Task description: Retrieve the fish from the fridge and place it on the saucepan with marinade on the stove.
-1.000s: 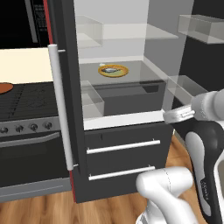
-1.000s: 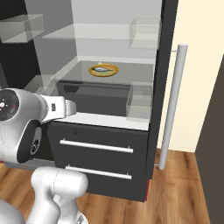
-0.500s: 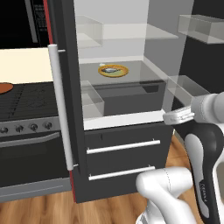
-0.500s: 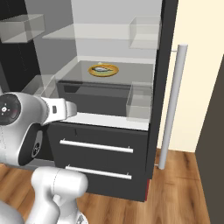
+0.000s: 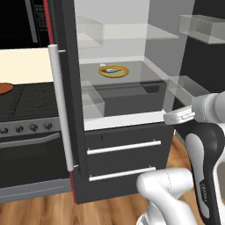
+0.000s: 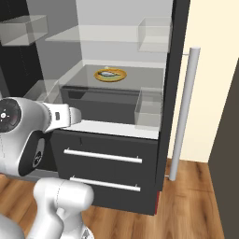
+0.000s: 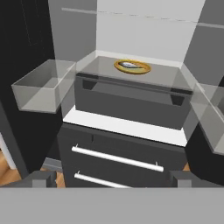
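The fridge [image 5: 66, 132] stands with both doors swung open. On its glass shelf the small silver-grey fish [image 5: 113, 69] [image 6: 109, 73] [image 7: 131, 65] lies on a yellow-rimmed plate [image 5: 125, 73]. My gripper [image 5: 169, 117] [image 6: 77, 115] [image 7: 113, 177] hangs in front of the fridge, below shelf height and well short of the fish. It is open, with nothing between its wide-set fingertips [image 7: 43, 178]. At the far left the saucepan with marinade [image 5: 4, 88] shows as an orange-brown disc on the black stove [image 5: 30, 103].
Clear door bins [image 7: 41, 89] [image 5: 184, 90] jut out on both sides of the opening. A dark crisper drawer [image 7: 127, 103] sits under the fish's shelf, above two lower drawers with white bar handles [image 5: 123, 147]. The left door's long white handle [image 5: 61, 105] stands between fridge and stove.
The hand has sunk very slightly in front of the fridge. The fish, the plate and the doors are where they were.
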